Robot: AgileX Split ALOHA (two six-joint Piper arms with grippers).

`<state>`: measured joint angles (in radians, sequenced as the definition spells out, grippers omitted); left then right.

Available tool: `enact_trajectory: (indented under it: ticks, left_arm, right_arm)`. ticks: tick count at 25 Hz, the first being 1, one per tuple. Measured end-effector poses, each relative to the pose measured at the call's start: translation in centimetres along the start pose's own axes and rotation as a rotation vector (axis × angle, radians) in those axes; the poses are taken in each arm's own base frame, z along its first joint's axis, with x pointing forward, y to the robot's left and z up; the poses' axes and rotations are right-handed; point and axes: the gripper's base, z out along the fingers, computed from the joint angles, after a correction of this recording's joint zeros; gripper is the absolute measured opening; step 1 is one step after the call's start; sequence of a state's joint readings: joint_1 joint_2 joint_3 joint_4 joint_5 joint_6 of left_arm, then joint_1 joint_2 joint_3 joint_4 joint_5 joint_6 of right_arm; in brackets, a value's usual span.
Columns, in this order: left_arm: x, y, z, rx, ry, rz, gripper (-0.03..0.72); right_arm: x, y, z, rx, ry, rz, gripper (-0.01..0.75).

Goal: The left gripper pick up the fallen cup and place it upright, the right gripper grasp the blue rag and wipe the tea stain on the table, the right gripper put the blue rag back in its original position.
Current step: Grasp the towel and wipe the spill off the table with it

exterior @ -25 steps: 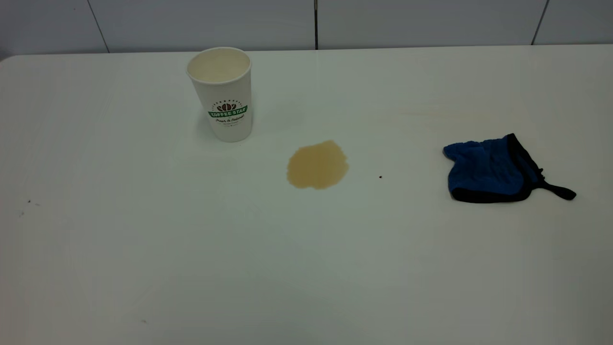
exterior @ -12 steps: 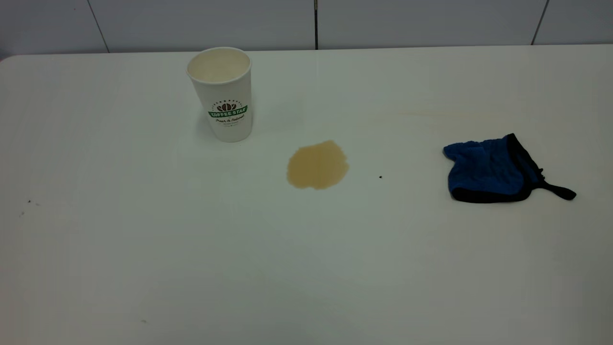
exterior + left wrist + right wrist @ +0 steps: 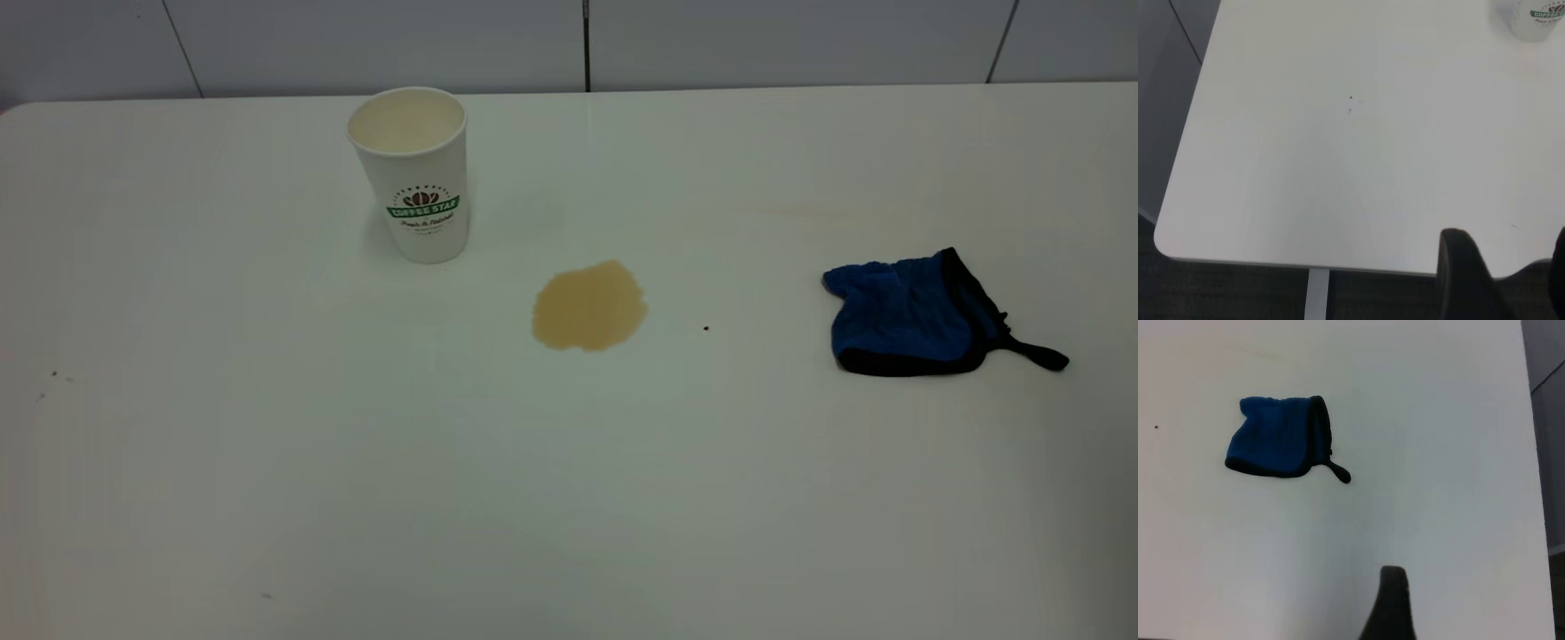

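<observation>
Your left tool (image 3: 1501,280) hangs over the near bench (image 3: 1305,167) edge, fingers (image 3: 1461,267) spread apart. Of your right tool (image 3: 1391,603), only one dark finger (image 3: 1392,593) shows above the bench.

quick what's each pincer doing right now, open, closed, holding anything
Left pincer: open, holding nothing, back at the table edge.
Right pincer: only one finger shows, cannot tell; holds nothing, blue rag lies untouched.

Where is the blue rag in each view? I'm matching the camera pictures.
Exterior view: the blue rag lies at the right of the table, apart from the tea stain.
Left wrist view: not in it.
Right wrist view: the rag is in the upper left part.
Shared landmark: its short black strap.
</observation>
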<state>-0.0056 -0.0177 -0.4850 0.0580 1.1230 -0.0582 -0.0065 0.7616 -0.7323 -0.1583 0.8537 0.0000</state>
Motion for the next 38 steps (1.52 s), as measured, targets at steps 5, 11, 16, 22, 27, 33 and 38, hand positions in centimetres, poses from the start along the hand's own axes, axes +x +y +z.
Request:
enact_trajectory:
  ticks: [5, 11, 16, 22, 27, 33, 38]
  left_arm:
    - [0.0, 0.0, 0.0, 0.0, 0.0, 0.001, 0.348]
    - [0.0, 0.0, 0.0, 0.0, 0.0, 0.001, 0.348]
    - [0.0, 0.0, 0.0, 0.0, 0.0, 0.001, 0.348]
    - [0.0, 0.0, 0.0, 0.0, 0.0, 0.001, 0.348]
    - [0.0, 0.0, 0.0, 0.0, 0.0, 0.001, 0.348]
    - [0.0, 0.0, 0.0, 0.0, 0.0, 0.001, 0.348]
    - [0.0, 0.0, 0.0, 0.0, 0.0, 0.001, 0.348]
  right_arm:
    - [-5.6, 0.6, 8.6, -0.029, 0.152, -0.003, 0.728]
    - [-8.1, 2.2, 21.4, -0.082, 0.371, 0.02, 0.729]
    - [-7.6, 3.8, 29.8, -0.146, 0.483, 0.033, 0.729]
    - [-4.8, 6.2, 38.0, -0.227, 0.592, 0.057, 0.729]
    - [-4.0, 6.8, 41.5, -0.232, 0.608, 0.048, 0.729]
    - [-3.8, 7.5, 42.3, -0.248, 0.603, 0.019, 0.729]
    - [-2.6, 9.0, 43.1, -0.274, 0.609, -0.02, 0.728]
